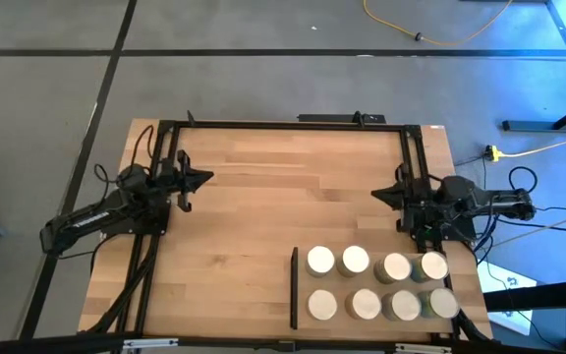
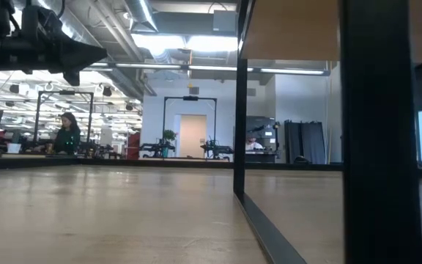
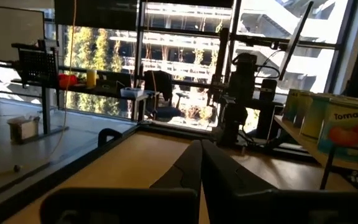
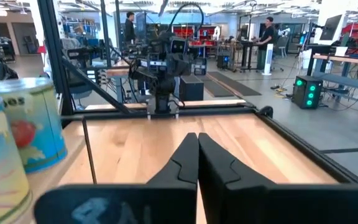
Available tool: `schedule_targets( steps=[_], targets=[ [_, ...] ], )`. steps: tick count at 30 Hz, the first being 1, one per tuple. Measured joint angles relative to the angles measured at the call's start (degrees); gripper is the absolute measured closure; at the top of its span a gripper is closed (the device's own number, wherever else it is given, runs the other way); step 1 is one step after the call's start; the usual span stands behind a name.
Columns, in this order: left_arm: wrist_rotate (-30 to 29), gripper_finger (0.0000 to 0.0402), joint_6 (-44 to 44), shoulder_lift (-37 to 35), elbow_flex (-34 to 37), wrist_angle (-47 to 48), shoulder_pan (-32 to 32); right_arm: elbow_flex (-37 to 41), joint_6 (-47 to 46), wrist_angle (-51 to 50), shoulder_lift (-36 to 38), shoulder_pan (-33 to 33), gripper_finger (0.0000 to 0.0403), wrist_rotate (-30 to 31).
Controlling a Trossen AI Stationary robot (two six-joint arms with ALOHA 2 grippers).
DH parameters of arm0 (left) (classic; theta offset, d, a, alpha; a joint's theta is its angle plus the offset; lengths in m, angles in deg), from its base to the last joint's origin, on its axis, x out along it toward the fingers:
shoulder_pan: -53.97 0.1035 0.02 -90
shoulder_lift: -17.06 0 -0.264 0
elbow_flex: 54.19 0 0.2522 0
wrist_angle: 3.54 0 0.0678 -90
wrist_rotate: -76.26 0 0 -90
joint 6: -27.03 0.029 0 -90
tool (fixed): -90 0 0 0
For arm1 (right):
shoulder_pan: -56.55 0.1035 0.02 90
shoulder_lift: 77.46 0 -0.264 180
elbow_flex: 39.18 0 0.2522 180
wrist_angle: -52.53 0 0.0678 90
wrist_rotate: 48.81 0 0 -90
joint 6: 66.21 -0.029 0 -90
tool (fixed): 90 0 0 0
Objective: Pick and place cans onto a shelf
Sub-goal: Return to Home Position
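Several cans (image 1: 365,304) with pale round tops stand upright in two rows on the shelf (image 1: 303,284), a light-wood panel at the table's near right with a black bar (image 1: 294,287) along its left edge. My left gripper (image 1: 207,178) is shut and empty at the table's left side, pointing level toward the middle. It also shows in the low view, as the left gripper (image 2: 100,53) high above the tabletop. My right gripper (image 1: 376,194) is shut and empty at the right side, just beyond the shelf's far edge. The wrist views show labelled cans (image 3: 347,127) (image 4: 36,118) beside the shut fingers.
A black frame (image 1: 293,124) runs along the table's far edge and both sides. In the low view the shelf (image 2: 291,29) stands raised on black legs (image 2: 240,110). Bare tabletop (image 1: 283,197) lies between the two grippers. People show in the room beyond.
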Motion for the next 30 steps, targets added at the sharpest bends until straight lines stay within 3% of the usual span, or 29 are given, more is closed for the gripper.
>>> schedule_targets(
  steps=[12,19,22,30],
  targets=[
    [-0.13,0.0402,7.11,0.00,0.00,1.34,0.02,6.43,-0.22,0.07,0.02,0.00,0.0399,-4.31],
    [-0.77,0.0401,5.84,0.00,0.02,3.56,0.02,7.41,0.00,1.13,-0.22,0.00,0.0399,-5.66],
    [-2.87,0.0401,5.49,0.01,0.01,9.32,0.04,7.41,0.55,0.44,-0.22,0.00,0.0399,-5.94],
    [-10.57,0.0401,4.50,1.36,-0.07,10.95,0.04,7.41,1.46,0.46,-0.26,-0.02,0.0393,-5.97]
  ],
)
